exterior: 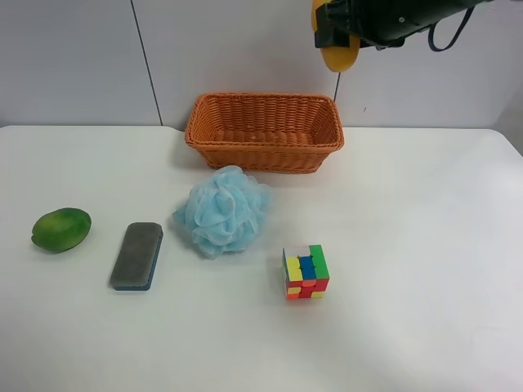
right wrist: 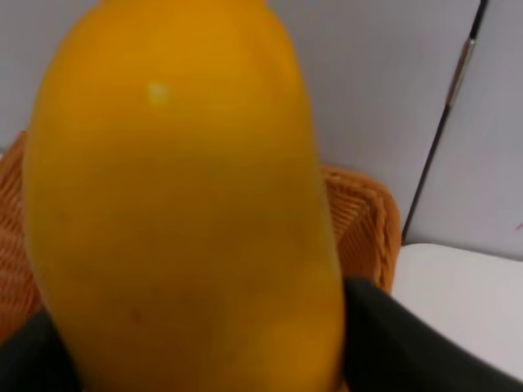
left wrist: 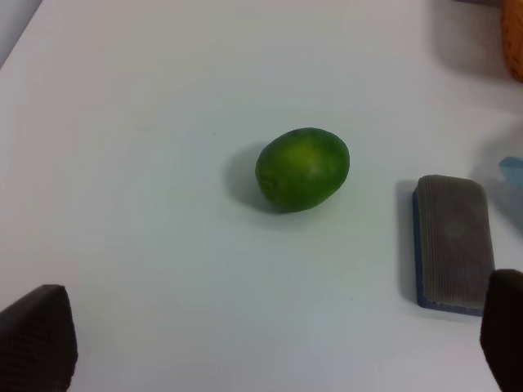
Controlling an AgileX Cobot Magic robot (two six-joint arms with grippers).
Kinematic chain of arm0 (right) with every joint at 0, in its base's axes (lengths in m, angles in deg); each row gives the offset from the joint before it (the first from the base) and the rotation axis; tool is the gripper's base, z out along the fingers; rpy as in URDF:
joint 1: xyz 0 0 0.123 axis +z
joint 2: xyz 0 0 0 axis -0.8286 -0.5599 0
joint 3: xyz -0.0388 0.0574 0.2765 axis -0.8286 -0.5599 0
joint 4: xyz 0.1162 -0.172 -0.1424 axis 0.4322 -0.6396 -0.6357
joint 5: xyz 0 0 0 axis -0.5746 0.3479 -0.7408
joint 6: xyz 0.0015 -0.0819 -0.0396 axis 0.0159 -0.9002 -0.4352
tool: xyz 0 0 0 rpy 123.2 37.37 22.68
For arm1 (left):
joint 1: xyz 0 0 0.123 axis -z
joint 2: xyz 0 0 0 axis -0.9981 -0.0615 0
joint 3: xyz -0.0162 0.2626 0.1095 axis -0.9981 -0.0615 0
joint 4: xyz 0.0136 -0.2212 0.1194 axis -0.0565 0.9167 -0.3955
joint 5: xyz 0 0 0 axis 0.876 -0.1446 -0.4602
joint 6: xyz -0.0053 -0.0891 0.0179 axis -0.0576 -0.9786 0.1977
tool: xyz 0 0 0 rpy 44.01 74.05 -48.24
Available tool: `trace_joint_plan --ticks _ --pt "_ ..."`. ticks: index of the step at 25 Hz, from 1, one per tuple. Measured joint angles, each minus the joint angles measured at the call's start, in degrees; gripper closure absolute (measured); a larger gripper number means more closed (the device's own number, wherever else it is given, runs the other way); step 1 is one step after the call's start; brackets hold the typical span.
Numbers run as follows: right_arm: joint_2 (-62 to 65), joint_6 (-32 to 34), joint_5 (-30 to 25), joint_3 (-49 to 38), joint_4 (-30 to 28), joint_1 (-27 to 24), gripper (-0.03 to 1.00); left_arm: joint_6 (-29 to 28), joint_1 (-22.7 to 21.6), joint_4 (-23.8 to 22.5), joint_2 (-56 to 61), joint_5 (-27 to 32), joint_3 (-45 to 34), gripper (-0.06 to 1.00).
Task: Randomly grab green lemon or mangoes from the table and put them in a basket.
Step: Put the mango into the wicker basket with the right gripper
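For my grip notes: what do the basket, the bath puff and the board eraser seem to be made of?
Basket: woven wicker, matte orange-brown; the weave shows. Bath puff: ruffled light-blue mesh, likely plastic netting. Board eraser: ribbed felt-like top on a blue base, perhaps foam.

Items counted: one green lemon (exterior: 61,229), one mango (exterior: 338,57), one basket (exterior: 261,155), one blue mesh bath sponge (exterior: 222,211), one board eraser (exterior: 137,255), one puzzle cube (exterior: 305,272). One table (exterior: 425,245). No duplicates noted.
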Motion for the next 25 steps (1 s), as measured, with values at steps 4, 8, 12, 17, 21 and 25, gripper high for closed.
trace_joint_plan --ticks 4,8,12,17,21,25 --pt "-6.72 1.44 6.61 0.0 -0.01 0.06 0.34 0.0 0.0 0.0 0.0 0.0 0.0 -0.05" --pt "-13.44 1.63 11.15 0.0 -0.06 0.11 0.34 0.0 0.0 0.0 0.0 0.0 0.0 -0.05" --pt "-18.29 1.63 11.7 0.0 -0.06 0.11 0.34 0.0 0.0 0.0 0.0 0.0 0.0 -0.05" --pt "-19.77 1.96 15.02 0.0 -0.02 0.17 0.34 0.0 0.0 0.0 0.0 0.0 0.0 -0.05" --pt "-19.77 2.3 16.84 0.0 0.13 0.17 0.34 0.0 0.0 0.0 0.0 0.0 0.0 -0.05" --pt "-19.77 2.27 17.15 0.0 1.04 0.17 0.34 0.0 0.0 0.0 0.0 0.0 0.0 -0.05"
